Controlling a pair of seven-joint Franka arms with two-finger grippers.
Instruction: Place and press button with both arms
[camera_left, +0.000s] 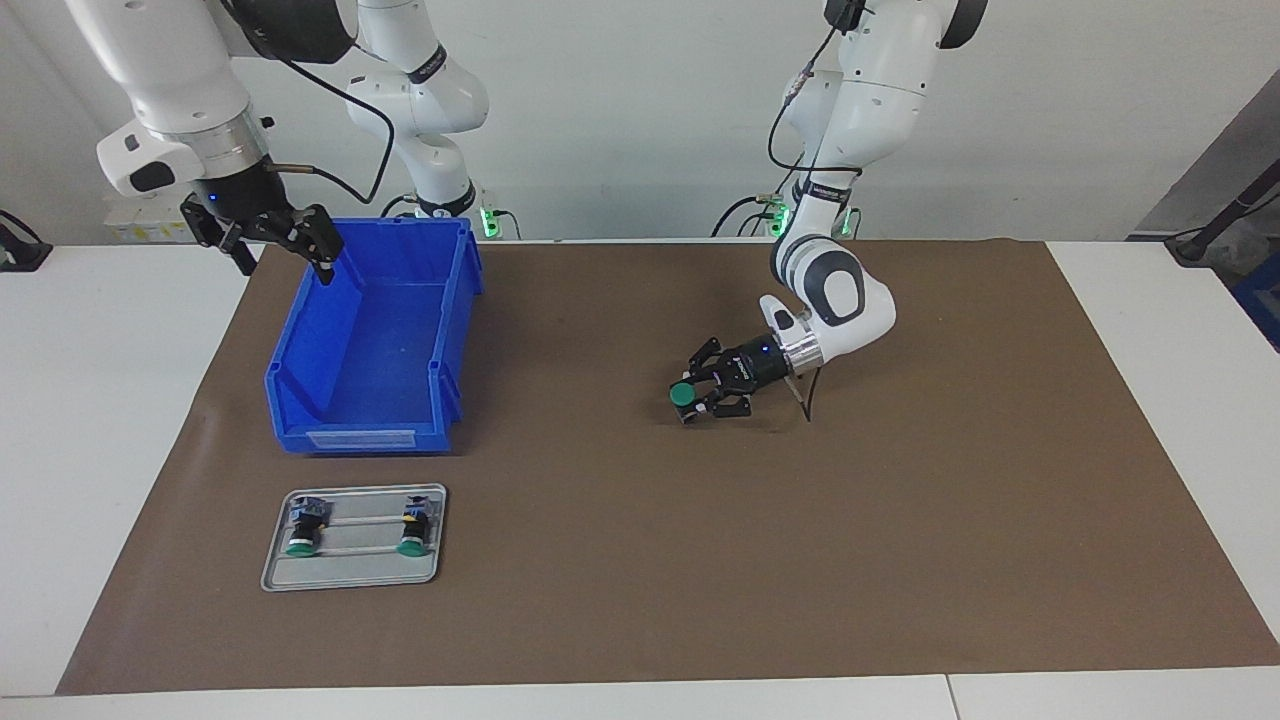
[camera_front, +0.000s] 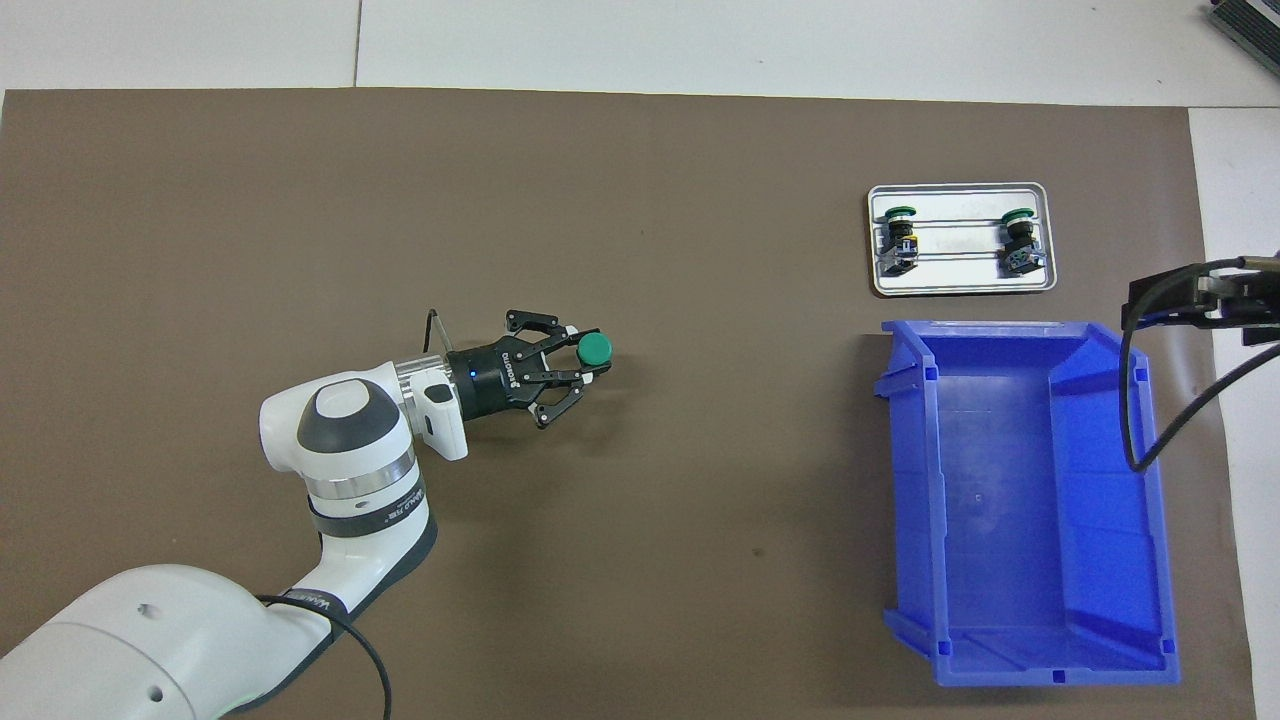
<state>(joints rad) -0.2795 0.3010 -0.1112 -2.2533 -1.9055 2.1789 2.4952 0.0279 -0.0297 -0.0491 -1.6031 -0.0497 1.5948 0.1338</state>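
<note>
One green-capped button (camera_left: 685, 394) sits between the narrowed jaws of the left gripper (camera_left: 697, 397) low over the brown mat (camera_left: 900, 560), cap pointing up, while the right gripper (camera_left: 270, 245) waits wide-jawed over the blue bin's (camera_left: 455, 300) rim, well apart.

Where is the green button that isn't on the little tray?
The button is in the left hand, low over the brown mat mid-table, toward the left arm's end from the blue bin.

White lettering on the left gripper (camera_front: 590, 368) is unreadable
</note>
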